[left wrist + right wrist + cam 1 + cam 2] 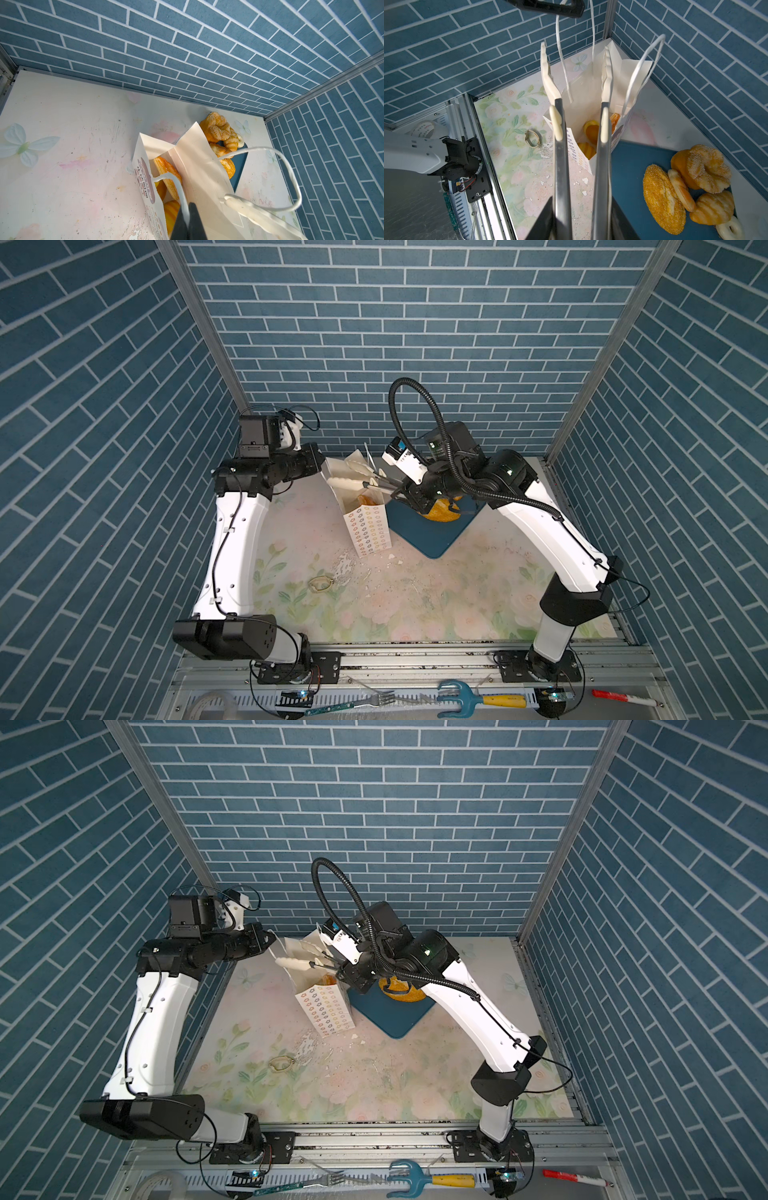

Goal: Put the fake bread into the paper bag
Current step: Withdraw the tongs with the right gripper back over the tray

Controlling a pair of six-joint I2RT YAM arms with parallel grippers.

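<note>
Currently gripped by the left tool [188, 209]: one white cord handle [180, 187] of the paper bag [368, 526], pinched tight between fully closed jaws from above the bag.
Right tool [581, 218]: clamped round the steel arms of the tongs [560, 166]. The tongs' white tips stand apart over the bag mouth and carry nothing.
Where the fake bread [591, 131] is: some pieces lie inside the bag, below and ahead of the right tool. Several more sit on the teal tray [633, 166] just beside it.
Snag risk: the free handle loop [643, 68] arcs close to one tong tip. I reckon drawing the tongs back could hook it and drag the bag.
Tipping risk: the bag is steadied by a single cord, so a tong arm pressing its wall may lean or crumple it.
Drop risk: the seeded loaf [662, 199] looks wide for that narrow mouth. It might catch the rim and tumble onto the desk [415, 593].
</note>
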